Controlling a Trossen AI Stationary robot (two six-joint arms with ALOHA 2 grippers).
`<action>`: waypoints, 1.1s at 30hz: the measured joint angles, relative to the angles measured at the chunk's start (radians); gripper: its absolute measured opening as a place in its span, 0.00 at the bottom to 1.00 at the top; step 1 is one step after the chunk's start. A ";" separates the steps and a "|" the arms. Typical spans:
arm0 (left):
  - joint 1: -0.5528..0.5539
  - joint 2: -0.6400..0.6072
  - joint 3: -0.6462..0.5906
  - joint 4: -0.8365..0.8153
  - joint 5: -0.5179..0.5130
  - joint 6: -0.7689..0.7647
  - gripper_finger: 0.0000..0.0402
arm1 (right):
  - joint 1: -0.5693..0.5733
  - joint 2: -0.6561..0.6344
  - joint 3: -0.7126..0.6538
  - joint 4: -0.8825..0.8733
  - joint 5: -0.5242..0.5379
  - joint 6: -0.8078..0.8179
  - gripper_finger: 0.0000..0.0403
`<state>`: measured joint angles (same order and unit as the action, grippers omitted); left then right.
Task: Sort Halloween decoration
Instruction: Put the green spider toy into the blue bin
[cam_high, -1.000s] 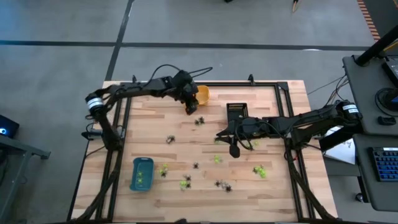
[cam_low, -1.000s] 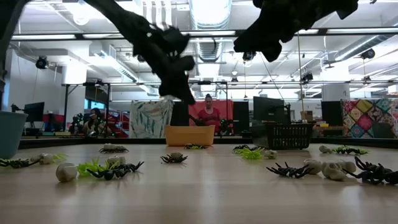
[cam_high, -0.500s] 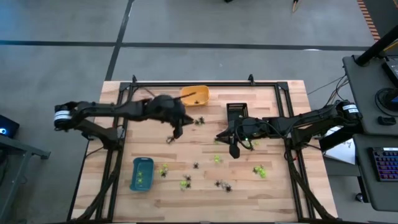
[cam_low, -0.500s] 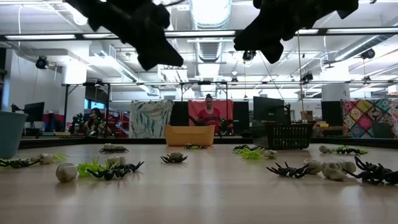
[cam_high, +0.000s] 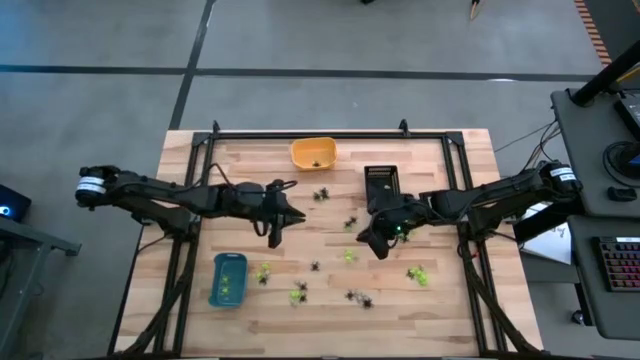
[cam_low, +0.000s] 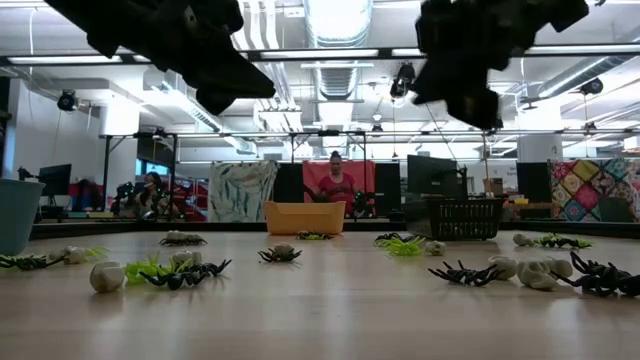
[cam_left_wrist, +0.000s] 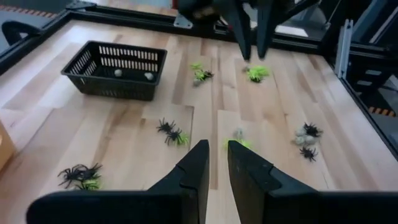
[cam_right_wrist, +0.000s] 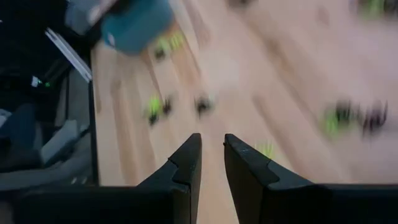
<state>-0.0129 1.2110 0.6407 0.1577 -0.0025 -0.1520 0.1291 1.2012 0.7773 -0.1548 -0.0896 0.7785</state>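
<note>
Your right wrist view is smeared with motion: the small lime-green and black plastic trinkets (cam_right_wrist: 156, 107) on the wooden bench (cam_right_wrist: 286, 81) read only as blobs, and the teal-blue plastic tray (cam_right_wrist: 137, 25) is cut off by the picture's edge. In the low view both arms run out of the picture above, but you can see both tools' tips there. From the high view, the contents of the orange plastic tray (cam_high: 313, 153) and the black mesh basket (cam_high: 380, 180) are too small for you to tell. The left wrist view shows two whitish bits inside that basket, shapes unclear.
</note>
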 joint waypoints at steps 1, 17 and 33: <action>0.000 0.001 -0.002 0.000 0.000 0.000 0.11 | 0.000 0.004 0.000 -0.027 -0.030 0.038 0.15; 0.002 0.005 0.035 0.025 -0.043 0.073 0.11 | 0.008 0.057 0.001 -0.894 -0.039 0.398 0.15; 0.002 0.005 0.047 0.025 -0.071 0.112 0.11 | -0.108 0.059 -0.014 -0.864 0.120 0.259 0.38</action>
<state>-0.0113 1.2160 0.6876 0.1829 -0.0730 -0.0402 0.0207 1.2606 0.7629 -1.0183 0.0300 1.0371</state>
